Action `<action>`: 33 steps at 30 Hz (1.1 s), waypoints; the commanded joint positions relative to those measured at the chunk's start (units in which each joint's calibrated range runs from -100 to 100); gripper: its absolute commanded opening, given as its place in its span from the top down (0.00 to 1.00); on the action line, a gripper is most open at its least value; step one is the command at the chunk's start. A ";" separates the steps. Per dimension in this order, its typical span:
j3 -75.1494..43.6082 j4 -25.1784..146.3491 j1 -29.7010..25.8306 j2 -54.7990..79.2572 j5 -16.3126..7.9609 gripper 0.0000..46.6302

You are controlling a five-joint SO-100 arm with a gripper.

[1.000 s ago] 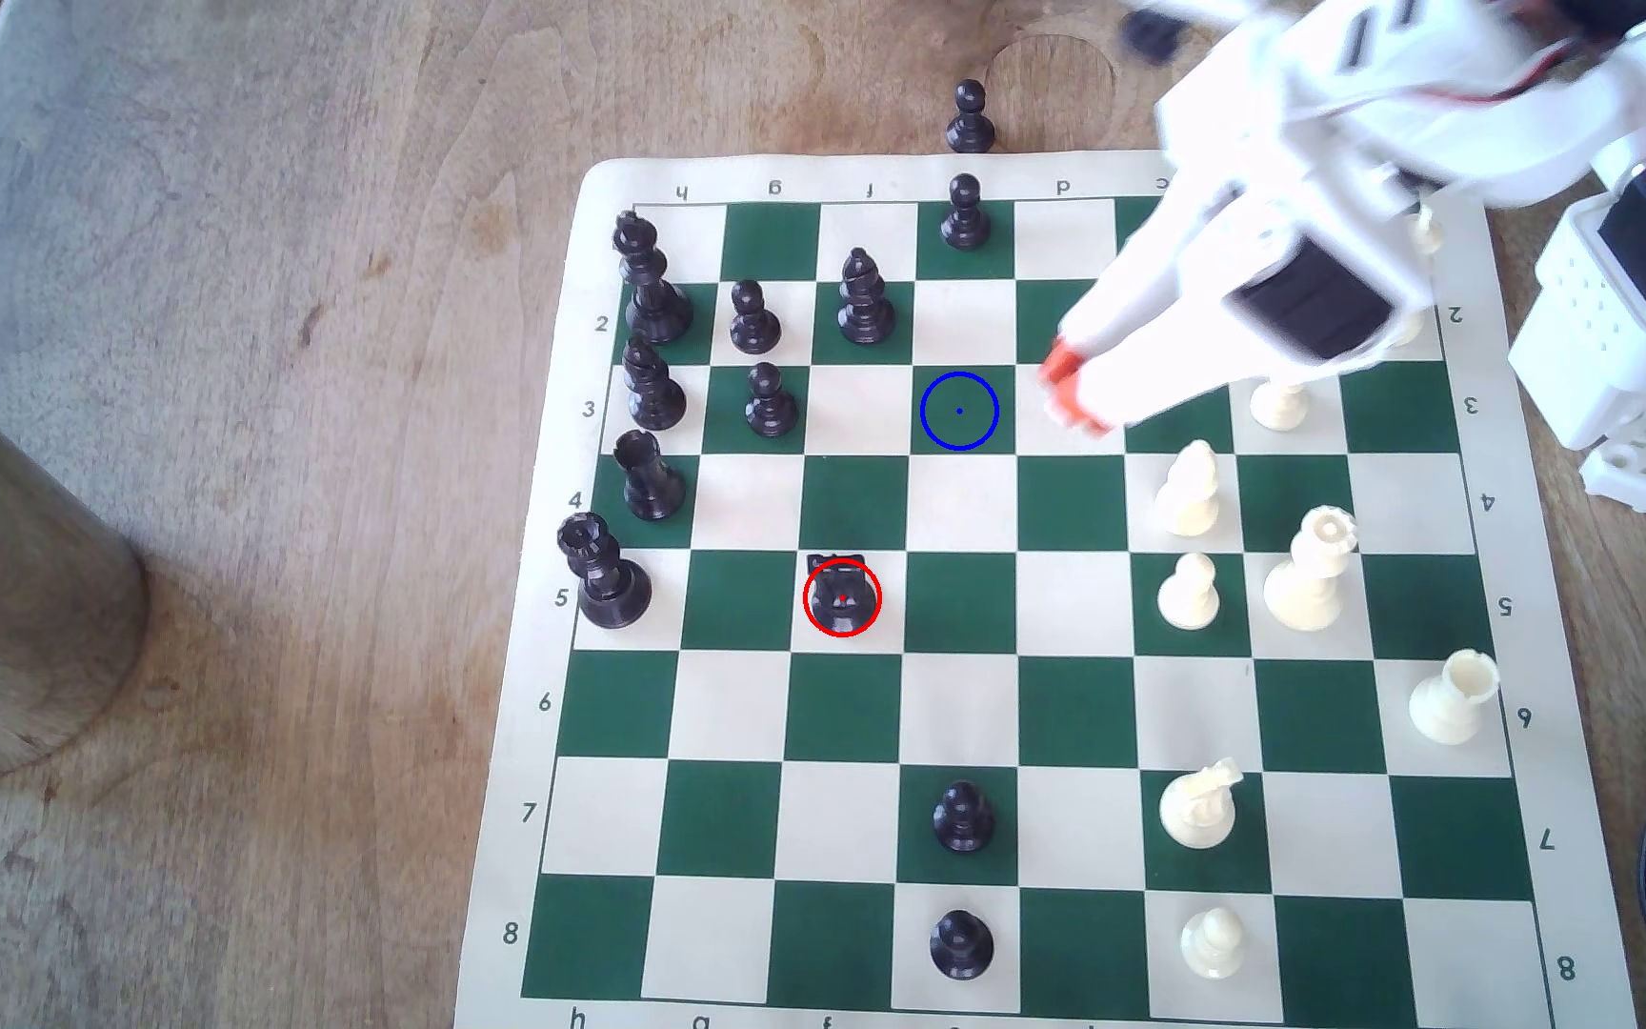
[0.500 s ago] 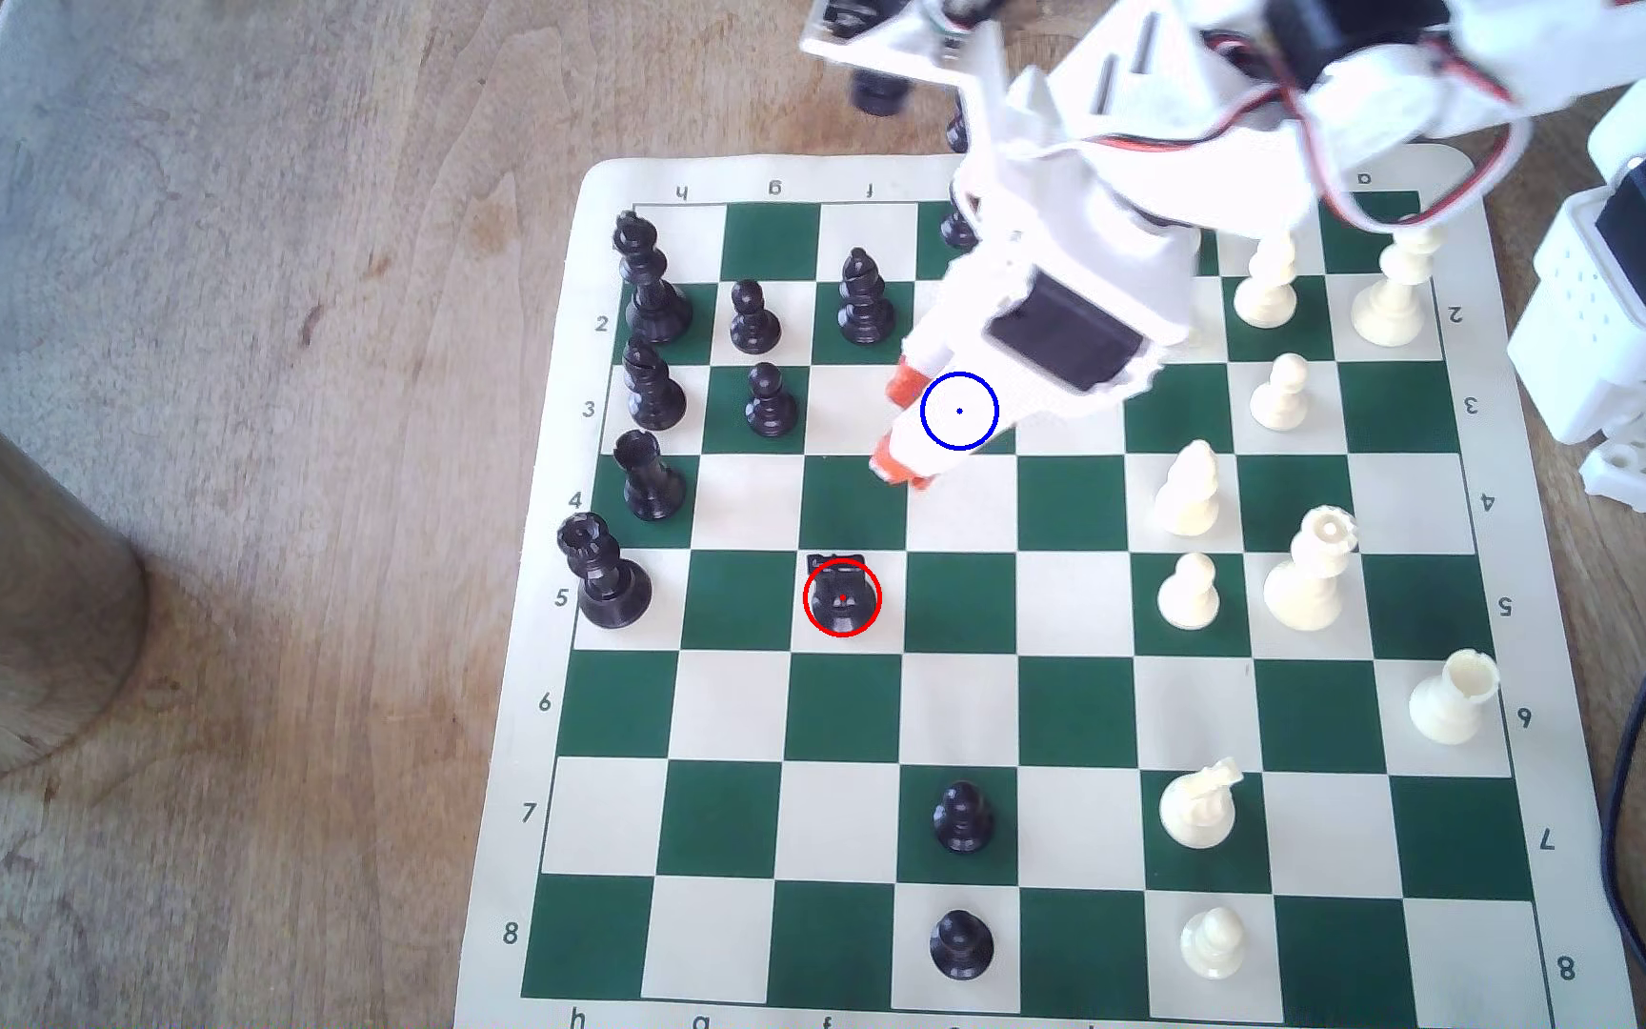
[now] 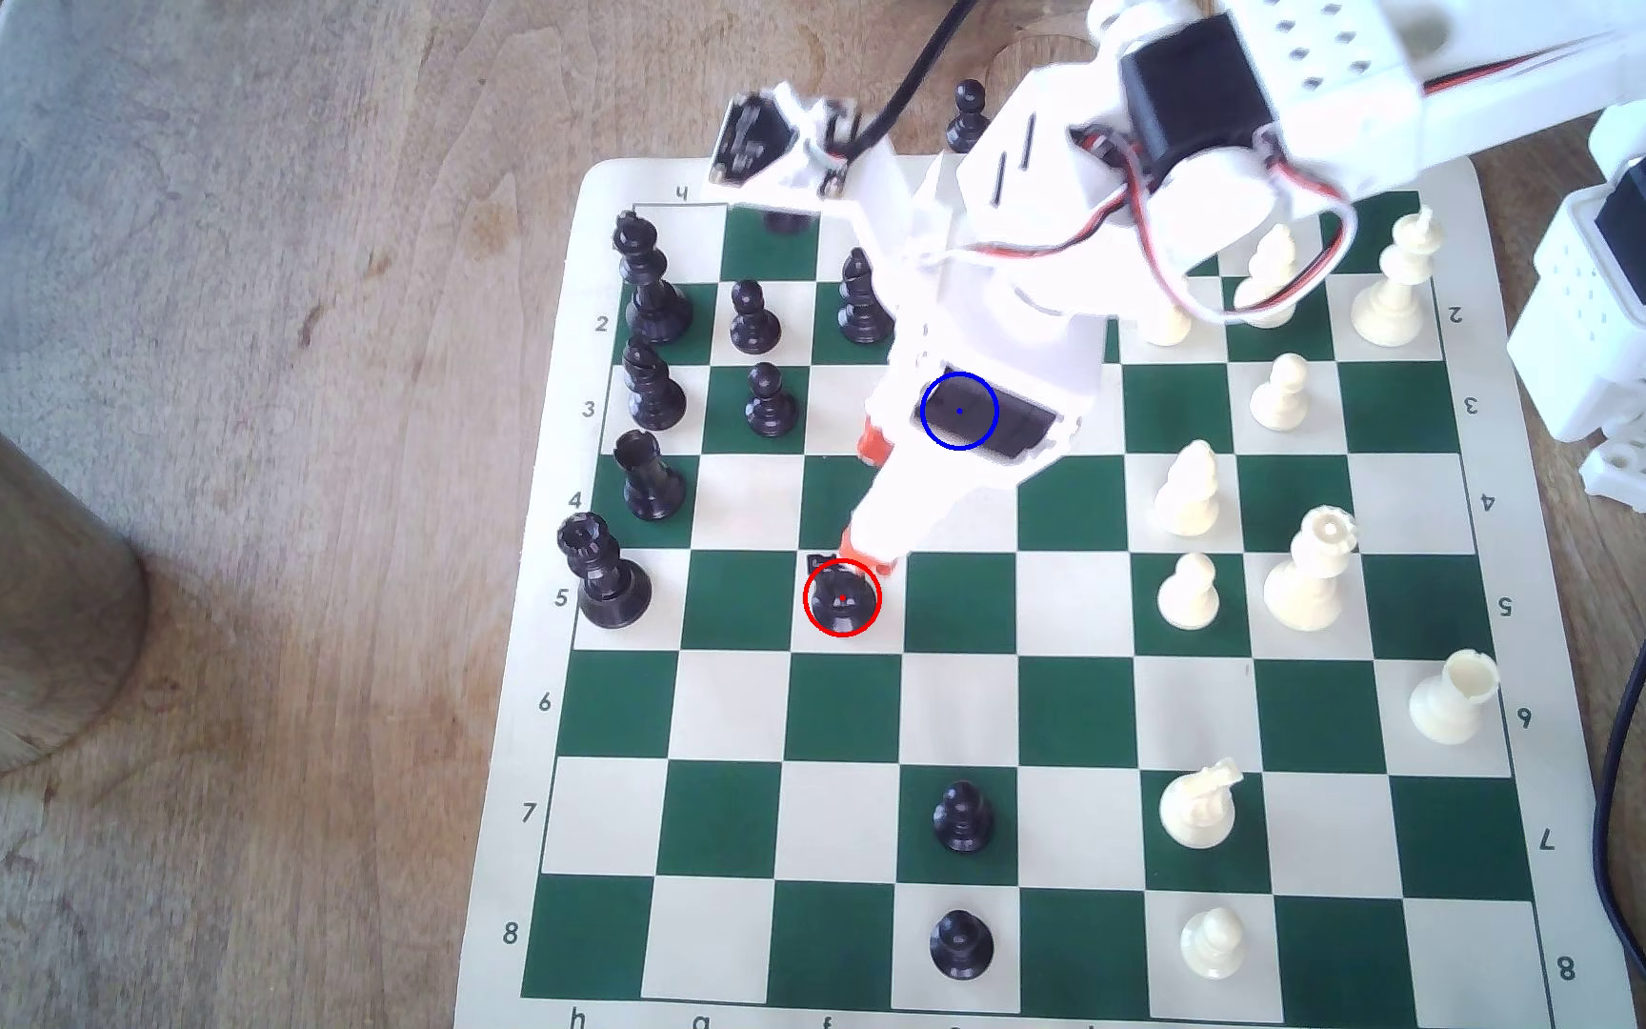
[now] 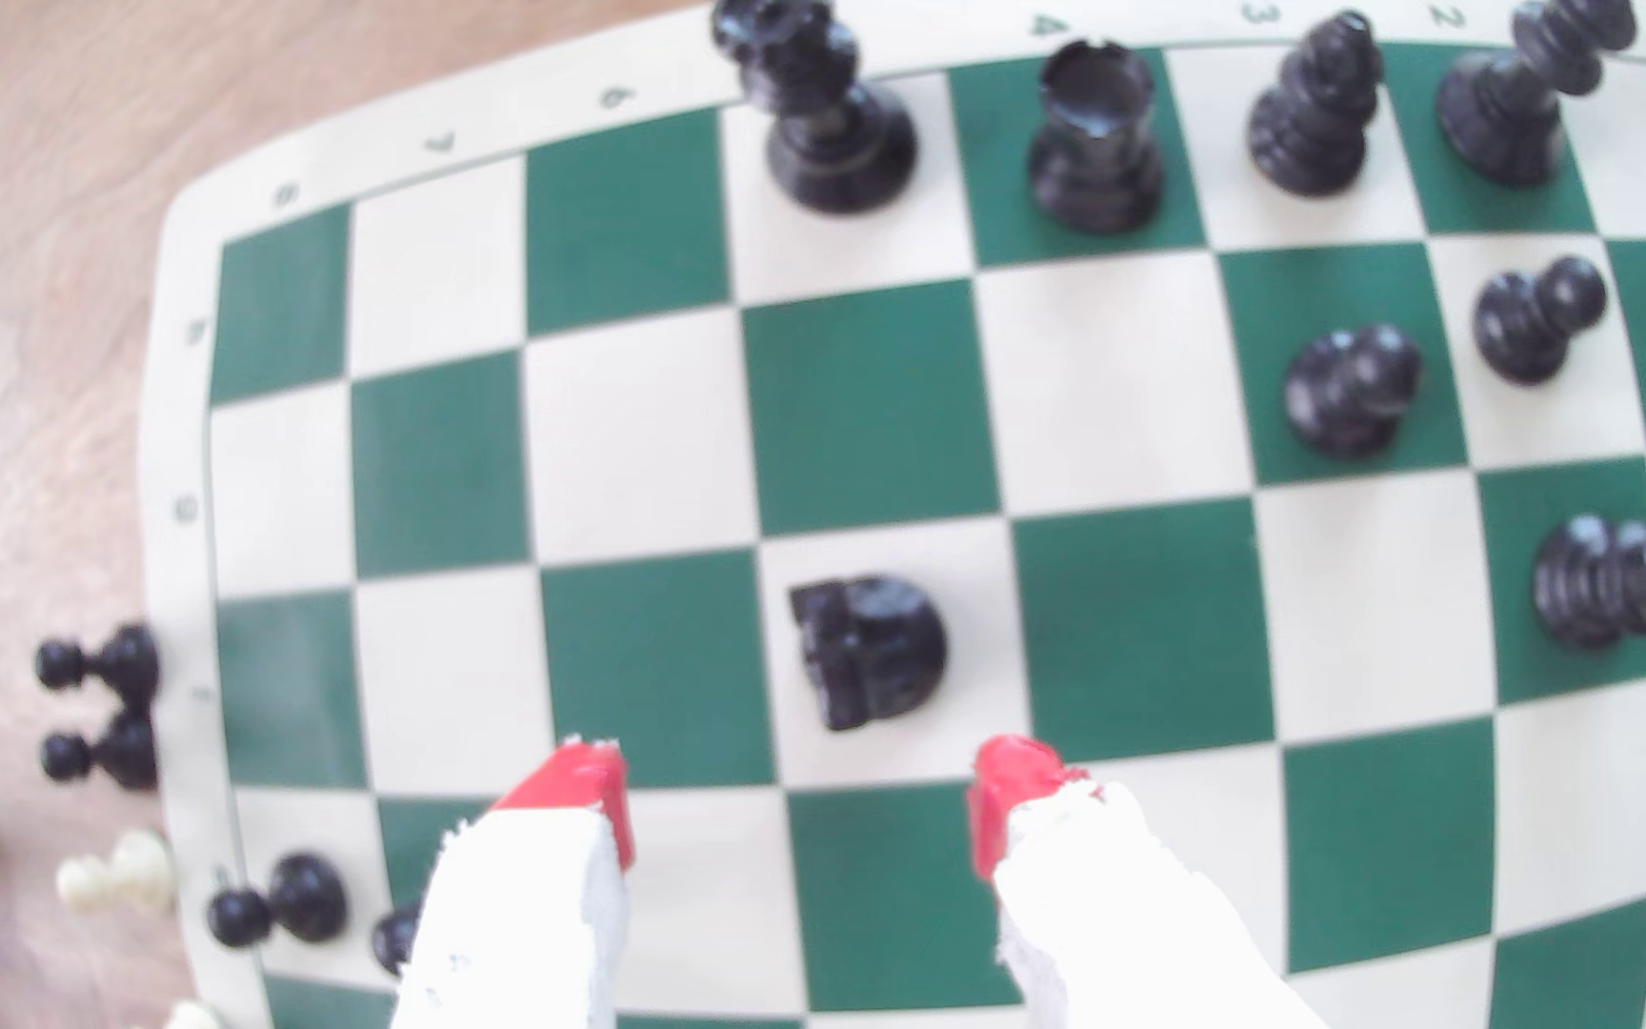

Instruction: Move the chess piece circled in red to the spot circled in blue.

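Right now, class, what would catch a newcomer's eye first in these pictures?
The white robot arm reaching over the green-and-cream chessboard from the exterior view's upper right stands out first. Its gripper, jaws open and red-tipped, hangs just short of the red-circled black knight. A blue ring shows over the arm's body.

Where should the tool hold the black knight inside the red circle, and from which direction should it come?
Judging from the wrist view, grip the black plastic knight across its flat-sided angular head, descending from above: it stands upright on a cream square, neighbouring squares bare. The open red-tipped tool hovers just short of it.
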 commanded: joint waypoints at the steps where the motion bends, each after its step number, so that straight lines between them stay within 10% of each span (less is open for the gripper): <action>1: -5.51 -1.73 -1.33 0.06 0.59 0.62; 33: -6.96 -7.30 -0.70 9.65 1.90 0.62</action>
